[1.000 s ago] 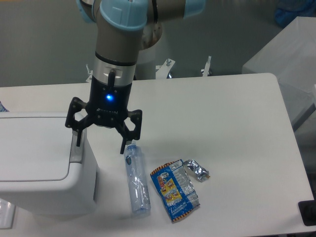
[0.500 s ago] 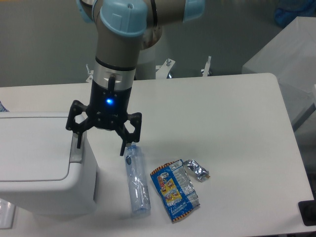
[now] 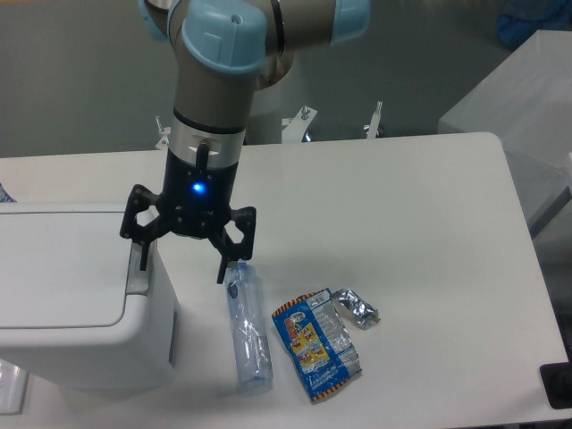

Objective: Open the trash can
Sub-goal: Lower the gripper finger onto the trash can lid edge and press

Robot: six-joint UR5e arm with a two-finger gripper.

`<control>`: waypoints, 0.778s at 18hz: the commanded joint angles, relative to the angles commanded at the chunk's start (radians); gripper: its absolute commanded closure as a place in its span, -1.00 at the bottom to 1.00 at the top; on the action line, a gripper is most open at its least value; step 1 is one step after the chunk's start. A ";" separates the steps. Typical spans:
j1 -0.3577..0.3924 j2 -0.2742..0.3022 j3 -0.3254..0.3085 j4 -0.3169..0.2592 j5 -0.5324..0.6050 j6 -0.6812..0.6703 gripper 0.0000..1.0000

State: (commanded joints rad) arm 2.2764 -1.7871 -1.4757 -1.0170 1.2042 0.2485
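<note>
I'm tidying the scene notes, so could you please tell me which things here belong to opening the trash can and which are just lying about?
Part of the job:
- trash can, lid shut
- gripper, open, one finger at the can's grey push tab

Just lying about:
- clear plastic bottle
- blue snack wrapper
- crumpled foil scrap

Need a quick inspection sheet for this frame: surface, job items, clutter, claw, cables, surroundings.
Surface: white table, no spills seen.
Job's things: trash can at left edge, lid down, grey push tab on its right side.
Clutter: clear plastic bottle lying flat; snack wrapper; crumpled foil.
Grippers: claw open, one finger over the tab, the other by the bottle's cap end; contact unclear.
Cables: nothing seen.
Surroundings: grey floor; white box at right.
</note>
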 joint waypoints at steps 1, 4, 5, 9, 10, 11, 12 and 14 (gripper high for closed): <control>-0.002 0.000 -0.003 0.000 0.000 0.000 -1.00; -0.006 0.003 -0.014 0.002 0.000 0.000 -1.00; -0.008 0.003 -0.018 0.006 0.000 0.000 -1.00; -0.008 0.002 -0.026 0.020 0.000 0.000 -1.00; -0.008 0.002 -0.025 0.020 0.000 0.000 -1.00; -0.008 0.002 -0.025 0.021 0.000 0.000 -1.00; -0.008 0.002 -0.026 0.021 0.000 0.000 -1.00; -0.008 0.002 -0.026 0.021 0.000 0.000 -1.00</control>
State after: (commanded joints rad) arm 2.2688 -1.7856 -1.5018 -0.9956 1.2042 0.2485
